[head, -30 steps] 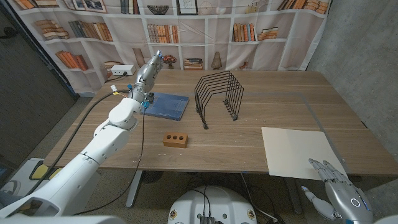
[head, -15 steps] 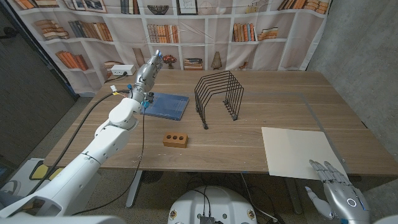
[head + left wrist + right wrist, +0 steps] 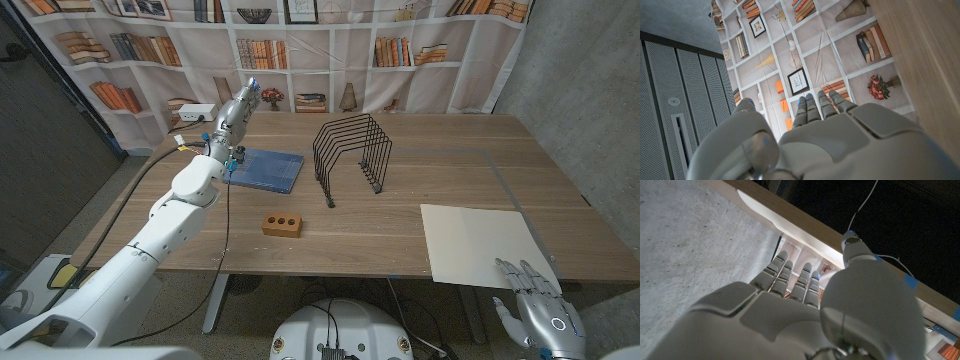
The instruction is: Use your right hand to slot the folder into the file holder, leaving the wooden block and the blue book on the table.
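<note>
Your right robot hand (image 3: pixel 535 305) has sunk lower at the surface (image 3: pixel 440 160) edge, fingers spread, holding nothing, just below the folder (image 3: pixel 480 245).

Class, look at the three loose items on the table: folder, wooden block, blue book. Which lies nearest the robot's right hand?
The cream folder, flat at the table's near right corner, right beside the right hand; the wooden block and blue book lie far left.

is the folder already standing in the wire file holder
No: in the head view the folder lies flat near the table's front edge, apart from the file holder, whose slots hold nothing.
</note>
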`<state>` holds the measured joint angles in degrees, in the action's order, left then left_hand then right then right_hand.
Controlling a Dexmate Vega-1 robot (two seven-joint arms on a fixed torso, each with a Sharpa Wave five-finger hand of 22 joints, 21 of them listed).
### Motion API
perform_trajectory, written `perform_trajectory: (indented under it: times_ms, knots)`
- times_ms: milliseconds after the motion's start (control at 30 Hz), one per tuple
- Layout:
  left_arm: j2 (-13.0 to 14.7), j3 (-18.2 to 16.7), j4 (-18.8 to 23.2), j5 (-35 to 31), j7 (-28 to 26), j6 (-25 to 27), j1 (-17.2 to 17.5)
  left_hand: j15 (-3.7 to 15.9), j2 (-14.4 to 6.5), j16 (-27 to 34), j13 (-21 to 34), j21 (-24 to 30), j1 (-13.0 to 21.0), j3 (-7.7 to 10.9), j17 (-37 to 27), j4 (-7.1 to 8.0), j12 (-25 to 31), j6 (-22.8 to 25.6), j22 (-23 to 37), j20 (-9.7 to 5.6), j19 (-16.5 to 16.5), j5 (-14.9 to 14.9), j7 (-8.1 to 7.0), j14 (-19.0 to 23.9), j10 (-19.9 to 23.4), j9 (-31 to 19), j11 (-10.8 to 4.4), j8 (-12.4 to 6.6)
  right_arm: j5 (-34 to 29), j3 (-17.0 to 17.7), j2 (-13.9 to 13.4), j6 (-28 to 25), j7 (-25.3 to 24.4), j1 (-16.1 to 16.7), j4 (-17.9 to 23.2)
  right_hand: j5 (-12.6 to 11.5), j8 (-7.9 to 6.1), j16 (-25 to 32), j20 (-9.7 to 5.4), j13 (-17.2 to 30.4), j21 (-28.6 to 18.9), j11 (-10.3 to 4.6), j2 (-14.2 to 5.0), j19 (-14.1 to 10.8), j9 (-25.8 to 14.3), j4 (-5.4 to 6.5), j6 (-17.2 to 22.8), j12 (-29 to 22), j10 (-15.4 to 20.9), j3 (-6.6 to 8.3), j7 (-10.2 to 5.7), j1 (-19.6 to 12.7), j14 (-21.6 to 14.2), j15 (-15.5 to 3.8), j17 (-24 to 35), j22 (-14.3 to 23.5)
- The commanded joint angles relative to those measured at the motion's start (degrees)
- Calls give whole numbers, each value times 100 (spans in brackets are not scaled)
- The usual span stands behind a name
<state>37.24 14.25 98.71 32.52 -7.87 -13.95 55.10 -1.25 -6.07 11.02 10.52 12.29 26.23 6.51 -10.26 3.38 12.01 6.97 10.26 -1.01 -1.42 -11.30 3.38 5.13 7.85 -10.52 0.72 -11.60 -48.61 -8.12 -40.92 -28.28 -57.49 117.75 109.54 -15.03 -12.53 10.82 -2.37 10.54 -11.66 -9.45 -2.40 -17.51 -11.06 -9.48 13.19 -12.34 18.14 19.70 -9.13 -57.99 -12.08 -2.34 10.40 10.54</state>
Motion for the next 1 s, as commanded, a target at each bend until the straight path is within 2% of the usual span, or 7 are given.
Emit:
perform_trajectory:
  times_ms: [33, 600, 633, 667, 700, 867, 1000]
  knots:
    - [88, -98, 156, -6, -81, 80, 82, -6, 10, 9, 28, 2, -14, 19, -19, -11, -17, 42, 13, 10, -55, 14, 17, 36, 53, -23, 7, 4, 560, -500, -311, 6, -397, -563, -456, 56, -49, 37, -996, 29, -42, -42, -106, -59, -20, 30, 62, -62, 40, 53, -29, -145, -82, -915, 18, 25]
    - [72, -56, 198, -43, -113, 162, 61, 0, -5, 4, 29, -10, 3, 19, -21, -15, -24, 46, 14, 23, -59, 21, 6, 51, 61, -24, 5, 10, 886, -662, -459, 306, -651, -810, -610, 446, -86, 129, -1004, 18, -184, -211, -511, -448, -15, 71, 538, -138, 391, -124, -231, -643, -536, -1049, 52, 60]
    - [65, -58, 203, -52, -129, 152, 69, 4, -5, 3, 29, -10, 3, 19, -21, -15, -26, 47, 14, 26, -60, 21, 4, 50, 58, -24, 2, 10, 880, -654, -441, 354, -651, -813, -627, 479, -111, 124, -1004, 18, -195, -230, -535, -481, -11, 76, 701, -145, 456, -181, -304, -716, -574, -1047, 60, 67]
    - [62, -63, 209, -62, -145, 144, 78, 8, -6, 3, 29, -11, 4, 19, -21, -15, -27, 48, 14, 26, -60, 22, 7, 52, 55, -24, 7, 10, 870, -637, -412, 392, -651, -812, -638, 506, 82, 63, -1002, 15, -193, -240, -656, -521, -3, 191, 951, -40, 558, -641, -342, -1029, -641, -1045, 104, 92]
    - [59, -68, 215, -65, -157, 139, 87, 6, -7, 2, 29, -11, 5, 19, -21, -15, -27, 52, 14, 29, -60, 22, 6, 48, 56, -24, -1, 9, 841, -620, -394, 430, -651, -808, -649, 496, 67, 74, -1002, 17, -199, -239, -671, -540, -6, 201, 1031, -40, 597, -685, -321, -1060, -659, -1048, 106, 93]
    - [48, -79, 210, -70, -160, 105, 105, 5, -10, 1, 29, -13, 8, 19, -21, -16, -27, 53, 14, 29, -63, 24, 14, 55, 63, -24, -23, 10, 723, -489, -238, 567, -651, -776, -637, 470, -68, 155, -1000, 18, -293, -227, -833, -722, -11, 269, 1576, -73, 789, -596, -316, -1185, -940, -1045, 132, 125]
    - [13, -74, 163, -57, -141, 55, 100, 3, -12, 0, 29, -15, 10, 18, -21, -16, -30, 53, 14, 33, -65, 25, 18, 56, 59, -24, -11, 11, 677, -332, -131, 705, -651, -716, -577, 460, 83, 123, -1005, 18, -490, -215, -867, -965, -20, 526, 1609, -16, 859, -266, -327, -1205, -1245, -1065, 159, 210]
